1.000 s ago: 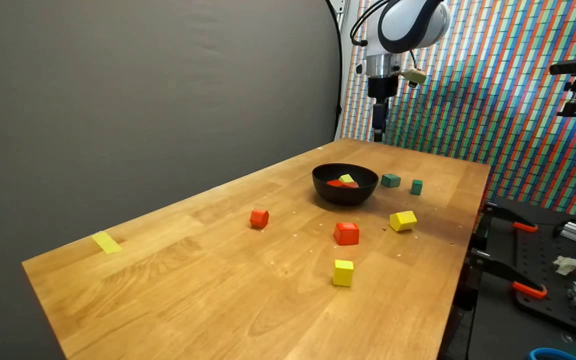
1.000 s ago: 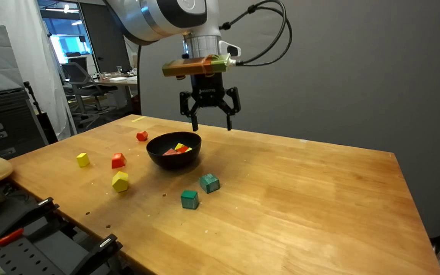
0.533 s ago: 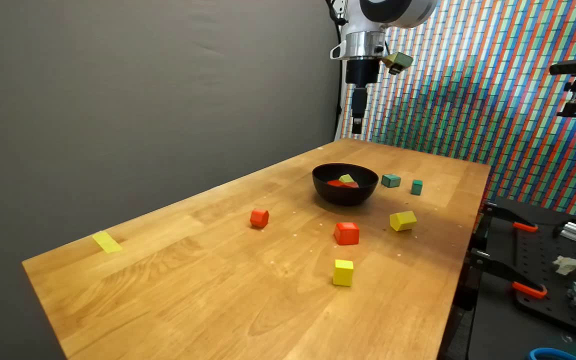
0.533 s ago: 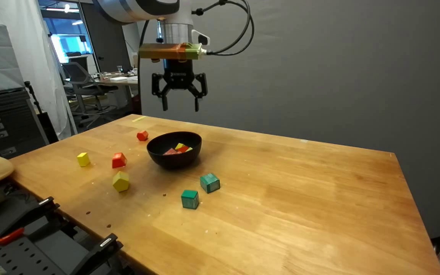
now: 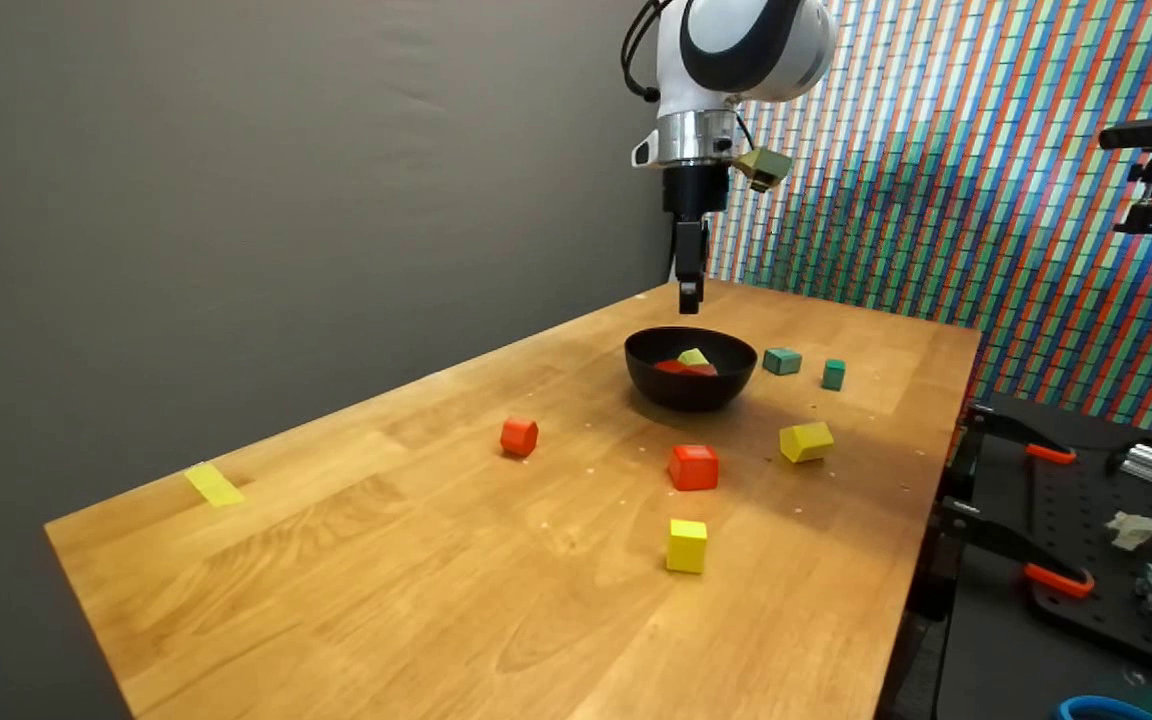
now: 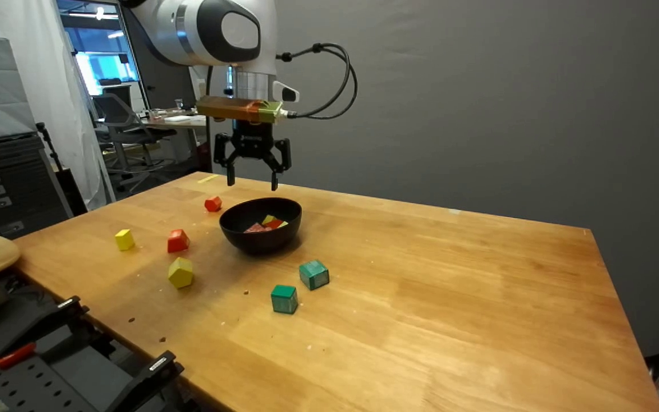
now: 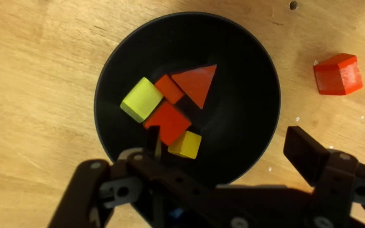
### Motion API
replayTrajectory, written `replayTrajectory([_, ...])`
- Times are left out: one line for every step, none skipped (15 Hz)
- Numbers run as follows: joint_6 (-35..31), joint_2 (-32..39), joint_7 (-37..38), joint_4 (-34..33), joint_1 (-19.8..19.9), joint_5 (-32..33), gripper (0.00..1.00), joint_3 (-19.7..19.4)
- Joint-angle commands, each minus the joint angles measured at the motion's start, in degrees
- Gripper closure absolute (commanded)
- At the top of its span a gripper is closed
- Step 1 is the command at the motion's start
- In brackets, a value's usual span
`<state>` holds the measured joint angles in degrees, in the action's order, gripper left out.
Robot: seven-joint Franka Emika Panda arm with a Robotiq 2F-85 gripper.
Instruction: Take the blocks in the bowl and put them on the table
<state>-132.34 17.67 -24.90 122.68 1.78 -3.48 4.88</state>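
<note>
The black bowl [image 7: 239, 72] is standing upright on the wooden worktop [image 6: 449, 320]; by the wrist view it is holding at least five blocks, clustered left of its centre as seen there. Contents: a pale yellow block [image 7: 142, 99] is lying at the cluster's left side; a small red block [image 7: 169, 88] is sitting between it and a triangular-faced red block [image 7: 196, 84]; a larger red block [image 7: 169, 123] is lying below these in that view, with a deeper yellow block [image 7: 186, 145] sitting at its lower right edge, contact not certain. In both exterior views the contents are showing inside the rim, partly hidden by the near wall. Outside the bowl, six more blocks are resting on the worktop, apart from one another: in an exterior view, a teal block [image 6: 314, 274] and another teal block [image 6: 284, 299] are lying near each other, while a pentagonal-faced yellow block [image 6: 181, 273], a trapezoidal red block [image 6: 178, 241], a small yellow block [image 6: 124, 240] and a faceted red block [image 6: 213, 203] are lying to the bowl's left. The end effector [image 6: 252, 181] is hanging above the bowl, pointing down, its fingers standing wide apart and gripping nothing; in the wrist view one finger is overlapping the bowl and part of the larger red block, the opposite one is showing beyond the rim.
</note>
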Motion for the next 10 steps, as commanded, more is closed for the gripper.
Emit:
replayTrajectory([0.94,1.23,0.49,-0.89,0.04,-0.47,0.00,0.39])
replayTrajectory([0.11,2.09,1.20,-1.00,-0.11,-0.41,0.00,0.32])
replayTrajectory([-0.63,2.67,1.57,-0.95,-0.08,-0.67,0.00,0.35])
replayTrajectory([-1.62,3.27,2.73,-0.73,-0.23,-0.30,0.00,0.08])
replayTrajectory([-2.99,3.73,4.15,-0.36,-0.45,0.21,0.00,-0.24])
replayTrajectory([-4.05,4.24,4.69,-0.20,-0.25,-0.34,0.00,-0.09])
replayTrajectory([-5.27,4.78,5.76,0.01,-0.30,-0.31,0.00,-0.12])
replayTrajectory([-6.67,5.35,7.14,0.22,-0.54,0.05,0.00,-0.28])
replayTrajectory([-8.03,5.98,8.63,0.34,-0.84,0.65,0.00,-0.56])
replayTrajectory([-9.27,6.71,10.15,0.43,-1.16,1.35,0.00,-0.92])
